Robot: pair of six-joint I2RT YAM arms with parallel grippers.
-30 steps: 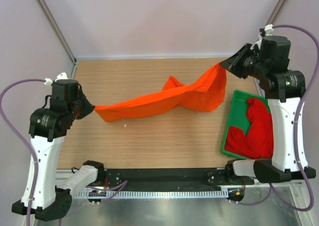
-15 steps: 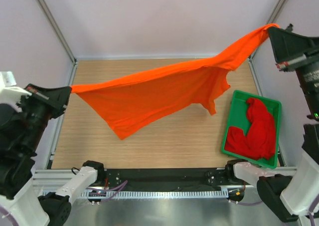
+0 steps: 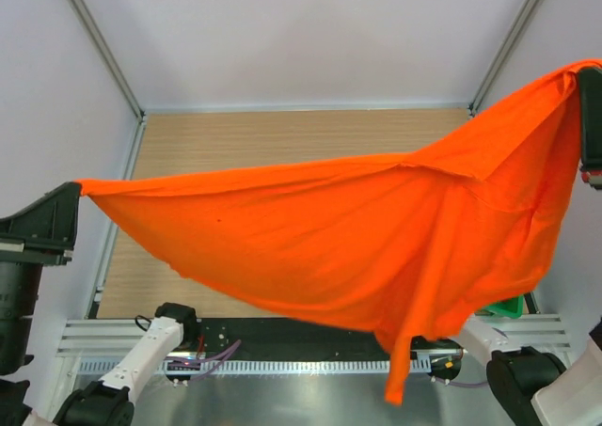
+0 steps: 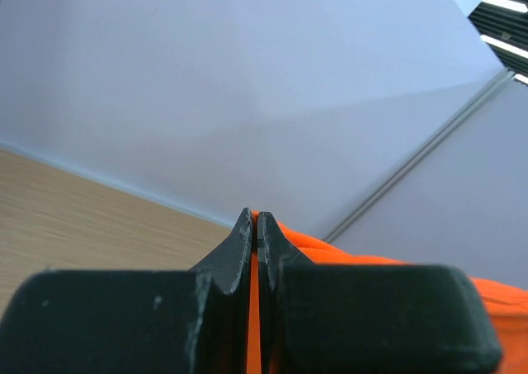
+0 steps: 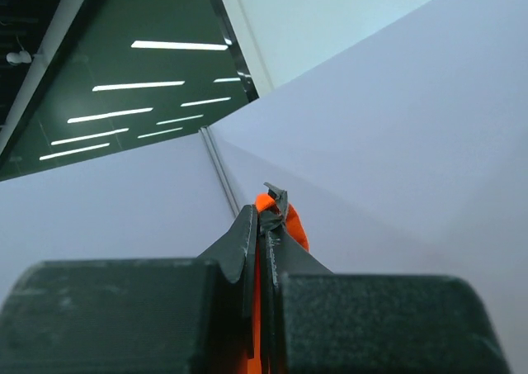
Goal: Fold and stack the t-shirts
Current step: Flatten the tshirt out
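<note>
Two corners pinched: left hand [image 3: 73, 193], right hand [image 3: 583, 73] clenched on orange t-shirt [image 3: 357, 247], stretched between hands, sagging below them, clear of worktop [image 3: 263, 139]. Risk: slipping from thin pinch under tension; bunching of dangling sleeve on lowering.

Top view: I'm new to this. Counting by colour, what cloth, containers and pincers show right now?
Orange: 1, the t-shirt, stretched in the air between both pincers.
Green: 1, a tray, only its corner showing below the cloth.
Black: 2, the left pincer and the right pincer, each shut on the t-shirt.
Total: 4.
</note>
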